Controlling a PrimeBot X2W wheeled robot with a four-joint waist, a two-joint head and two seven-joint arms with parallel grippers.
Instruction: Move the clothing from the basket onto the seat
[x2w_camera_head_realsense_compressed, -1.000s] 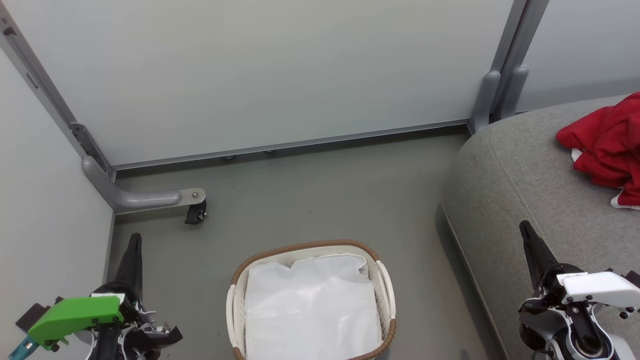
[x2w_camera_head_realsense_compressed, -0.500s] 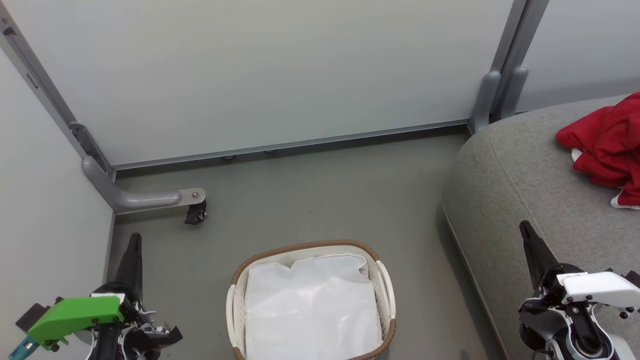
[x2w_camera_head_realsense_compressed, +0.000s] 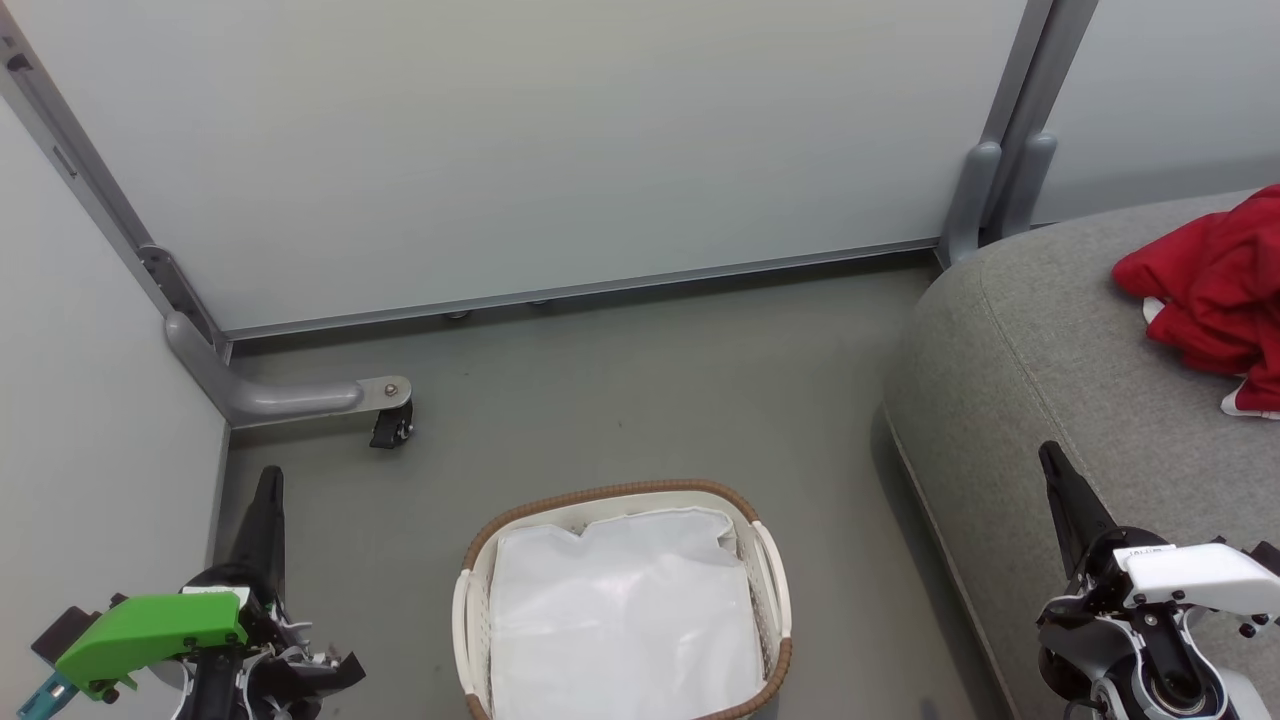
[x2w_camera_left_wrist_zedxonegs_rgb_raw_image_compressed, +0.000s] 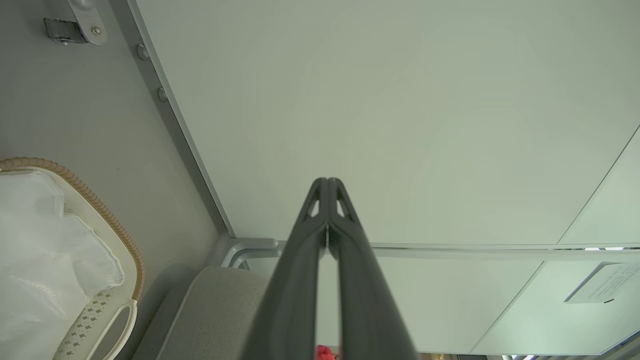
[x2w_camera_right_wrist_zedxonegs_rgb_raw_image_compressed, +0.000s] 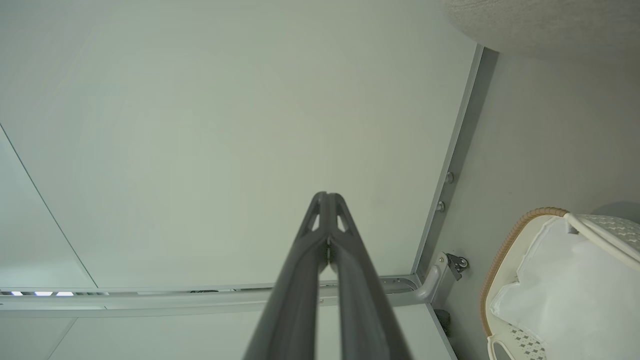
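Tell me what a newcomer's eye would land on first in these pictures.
The bright red clothing heaped on the grey seat at the head view's right edge grabs the eye first. Next comes the basket on the floor at bottom centre, with its white liner showing and no red in it. The left gripper and right gripper flank it, both shut and holding nothing.
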